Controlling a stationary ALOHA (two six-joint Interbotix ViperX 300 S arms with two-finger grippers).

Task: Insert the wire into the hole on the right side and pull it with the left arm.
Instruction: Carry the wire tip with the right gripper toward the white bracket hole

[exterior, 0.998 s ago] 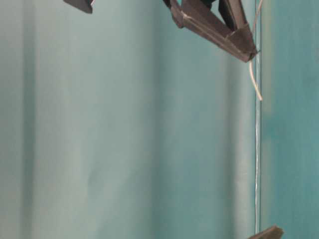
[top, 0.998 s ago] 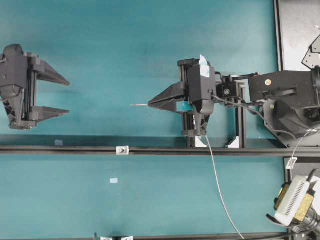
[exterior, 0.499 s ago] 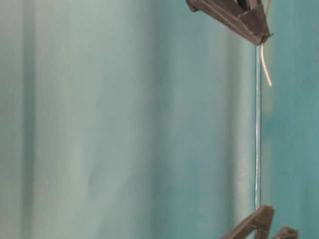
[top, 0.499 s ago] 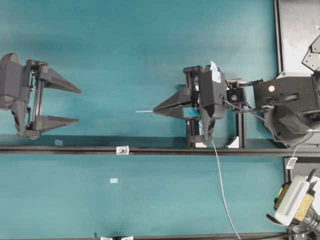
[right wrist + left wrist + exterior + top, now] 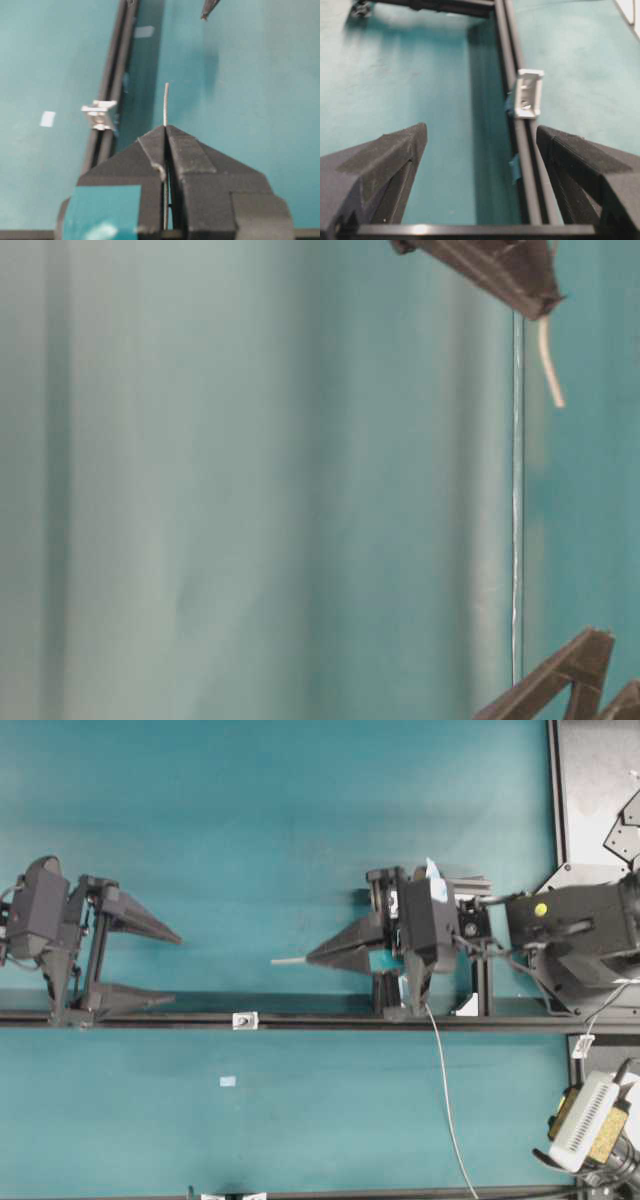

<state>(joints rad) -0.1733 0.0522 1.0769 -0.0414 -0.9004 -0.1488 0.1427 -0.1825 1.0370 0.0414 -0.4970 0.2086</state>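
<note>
Wire pinched between pressed-together fingers of right gripper, short tip left protruding for threading. Hole block mounted on black rail, not yet reached. Left gripper fingers spread wide, positioned beyond block, ready for pulling.

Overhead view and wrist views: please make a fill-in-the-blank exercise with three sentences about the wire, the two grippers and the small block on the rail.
1. The right gripper is ____ on the wire, whose short free end sticks out past the fingertips.
2. The left gripper holds nothing and its jaws stand ____.
3. The small white block with the hole sits on the black ____ that crosses the table, and the wire tip has not reached it.

Missing words: shut; open; rail
</note>
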